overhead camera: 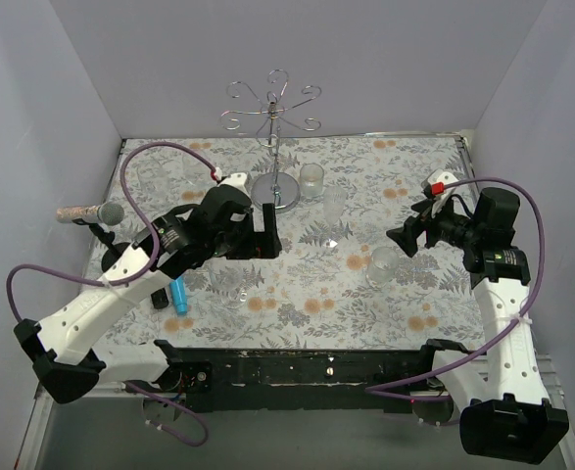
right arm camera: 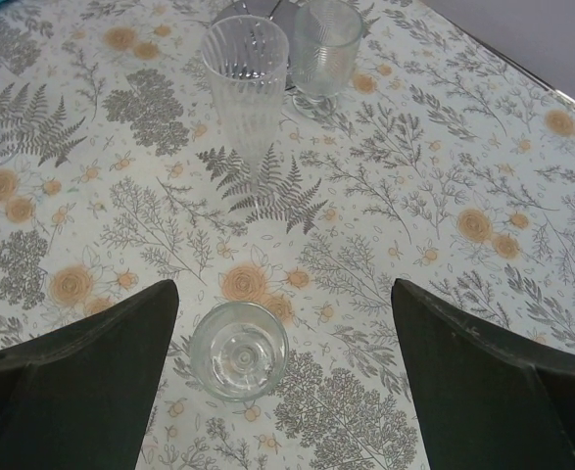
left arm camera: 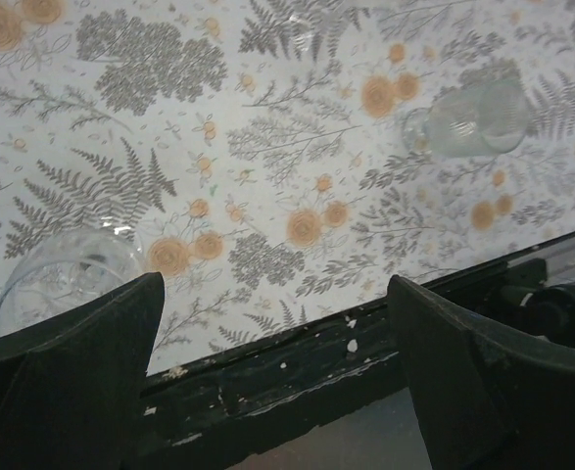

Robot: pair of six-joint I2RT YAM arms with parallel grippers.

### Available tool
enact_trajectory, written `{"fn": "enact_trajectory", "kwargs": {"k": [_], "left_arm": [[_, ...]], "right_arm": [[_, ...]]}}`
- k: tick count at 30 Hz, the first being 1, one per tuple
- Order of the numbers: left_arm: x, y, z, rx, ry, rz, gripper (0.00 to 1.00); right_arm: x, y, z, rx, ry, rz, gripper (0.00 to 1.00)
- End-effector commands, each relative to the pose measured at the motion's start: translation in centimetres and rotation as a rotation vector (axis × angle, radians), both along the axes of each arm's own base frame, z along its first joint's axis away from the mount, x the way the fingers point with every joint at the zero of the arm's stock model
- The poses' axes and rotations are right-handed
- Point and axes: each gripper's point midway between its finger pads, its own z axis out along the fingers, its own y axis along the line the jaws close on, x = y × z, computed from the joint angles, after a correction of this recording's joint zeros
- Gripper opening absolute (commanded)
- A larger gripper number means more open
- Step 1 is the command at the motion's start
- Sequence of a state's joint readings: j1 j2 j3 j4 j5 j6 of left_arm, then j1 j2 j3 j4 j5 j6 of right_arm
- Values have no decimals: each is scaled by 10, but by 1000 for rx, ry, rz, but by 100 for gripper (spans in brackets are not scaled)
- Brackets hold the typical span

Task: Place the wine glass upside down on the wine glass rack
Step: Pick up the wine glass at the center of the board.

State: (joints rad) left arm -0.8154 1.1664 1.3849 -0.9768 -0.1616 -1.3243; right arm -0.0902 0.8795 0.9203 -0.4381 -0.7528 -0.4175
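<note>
Right jaws spread wide, empty, near upright wine glass (right arm camera: 238, 350); left jaws wide apart too, holding nothing.

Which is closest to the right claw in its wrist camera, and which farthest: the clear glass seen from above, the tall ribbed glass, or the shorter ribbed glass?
From the right gripper:
1. Clear glass seen from above, between its open fingers.
2. Tall ribbed glass, farther out, left of centre.
3. Shorter ribbed glass, behind the tall one, to its right.
</note>
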Motion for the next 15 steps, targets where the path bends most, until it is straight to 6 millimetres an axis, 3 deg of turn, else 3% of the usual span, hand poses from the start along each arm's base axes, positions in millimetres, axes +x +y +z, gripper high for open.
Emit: {"fn": "enact_trajectory", "kwargs": {"k": [1,8,15], "left_arm": [[-8,30,-14,190,10,108,98],[-10,30,-23,217,23,111,98],[-9,31,-20,220,17,111,96]], "right_arm": [[-10,11,8,-20,-49,116,98],[-10,12,2,-22,-32,128,98],[-10,12,-1,-17,-20,132,98]]}}
